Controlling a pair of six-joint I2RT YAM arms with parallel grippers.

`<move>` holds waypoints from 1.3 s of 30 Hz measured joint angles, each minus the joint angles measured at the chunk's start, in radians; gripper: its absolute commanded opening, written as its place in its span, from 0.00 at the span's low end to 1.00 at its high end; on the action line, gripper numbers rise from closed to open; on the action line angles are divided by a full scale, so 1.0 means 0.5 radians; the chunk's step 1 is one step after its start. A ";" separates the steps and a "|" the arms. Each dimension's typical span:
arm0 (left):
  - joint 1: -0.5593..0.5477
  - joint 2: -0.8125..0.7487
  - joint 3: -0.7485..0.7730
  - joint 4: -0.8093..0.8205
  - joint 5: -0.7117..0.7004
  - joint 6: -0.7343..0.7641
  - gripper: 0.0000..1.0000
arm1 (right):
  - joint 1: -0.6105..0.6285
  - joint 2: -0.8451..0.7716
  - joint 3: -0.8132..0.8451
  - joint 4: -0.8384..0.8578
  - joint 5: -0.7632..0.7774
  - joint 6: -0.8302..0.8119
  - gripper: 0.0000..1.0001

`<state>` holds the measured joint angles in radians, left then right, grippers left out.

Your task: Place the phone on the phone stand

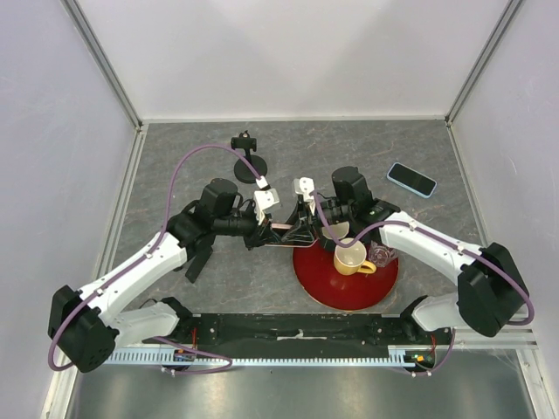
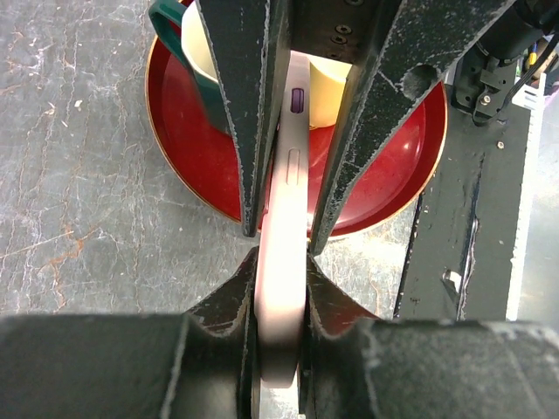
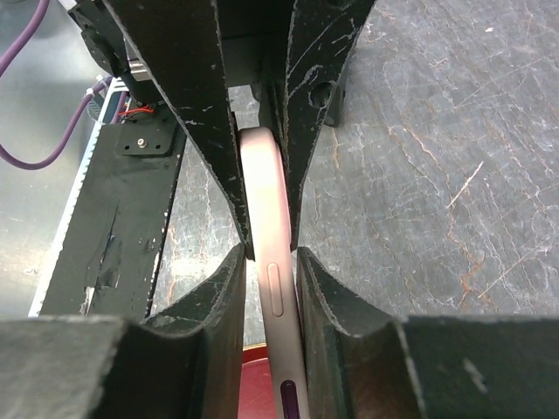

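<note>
The left jaws are clamping 1 end of a slim pink phone (image 2: 281, 340) and the right jaws are part open around the other end. The 2 pairs of jaws are meeting nose to nose with almost no gap between their tips. The phone is being held on edge, off the grey marbled counter (image 1: 262, 284), by the far-left rim of 1 round red plate (image 1: 332, 286). Its side buttons are showing in both wrist views.

The plate is carrying 2 mugs, 1 yellow ceramic mug (image 1: 352, 258) and 1 teal mug with a pale inside (image 2: 188, 61). It is also carrying 1 small clear glass item (image 1: 383, 256) just beside the yellow mug.

1 black phone stand with a round base (image 1: 251, 159) is standing on the counter beyond the left jaws, apart from the held phone. A 2nd phone, dark-screened in a light blue case (image 1: 411, 180), is lying flat on the counter at the far right, well apart from the plate and the stand.

The 2 arms are mirroring each other. The white-and-black left arm (image 1: 131, 271) is reaching up from its near-left base and bending inward at the wrist. The right arm (image 1: 437, 243) is reaching up from the near-right base and bending inward over the plate. Both wrists are lying roughly level and pointing at each other.
</note>
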<state>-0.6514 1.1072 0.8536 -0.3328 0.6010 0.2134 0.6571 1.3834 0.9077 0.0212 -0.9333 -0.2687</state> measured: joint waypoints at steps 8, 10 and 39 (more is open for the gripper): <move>-0.007 -0.043 0.000 -0.009 -0.054 0.009 0.02 | -0.034 -0.031 0.014 -0.106 0.053 -0.082 0.38; -0.007 -0.055 0.000 -0.008 -0.089 0.011 0.02 | -0.062 -0.031 0.014 -0.121 0.055 -0.087 0.36; 0.407 -0.622 -0.250 0.735 -0.531 -0.511 0.88 | -0.064 -0.262 -0.414 0.877 0.895 0.898 0.00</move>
<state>-0.4477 0.7963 0.7284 0.0349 0.3355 -0.0422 0.6250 1.2522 0.7006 0.4595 -0.4858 0.1802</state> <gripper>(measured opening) 0.893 0.147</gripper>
